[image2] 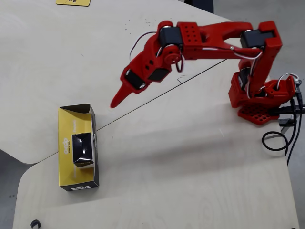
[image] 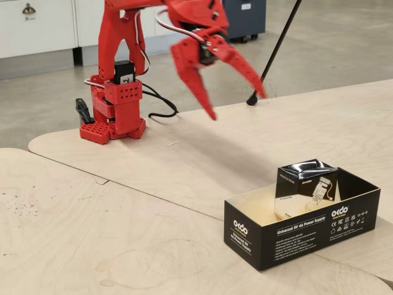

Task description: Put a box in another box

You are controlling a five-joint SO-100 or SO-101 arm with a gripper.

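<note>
Pale plywood tabletops (image: 123, 203) meet along a straight seam beneath me, with grey floor and white cabinets behind in the fixed view. My gripper (image: 236, 104) hangs in the air over the wood, its two red fingers (image: 198, 86) spread wide apart and holding nothing. In the overhead view the gripper (image2: 119, 98) shows mostly as one pointed tip (image2: 116, 101) aimed down and to the left, clear of everything.

Below that tip in the overhead view, and well apart from it, lies the tray (image2: 66, 143), long and low, black outside and cream inside. In the fixed view the tray (image: 295, 236) sits at lower right, near the camera, its printed side facing forward. The carton (image: 305, 187) stands upright inside the tray, toward its right end as the fixed view shows it, glossy black on top and white below. From overhead the carton (image2: 83, 149) rests against the tray's right wall, somewhat below the middle.

Behind my fingers the red arm (image2: 214, 43) folds back to its base (image2: 257, 102), where black cables (image2: 281, 138) trail off.
</note>
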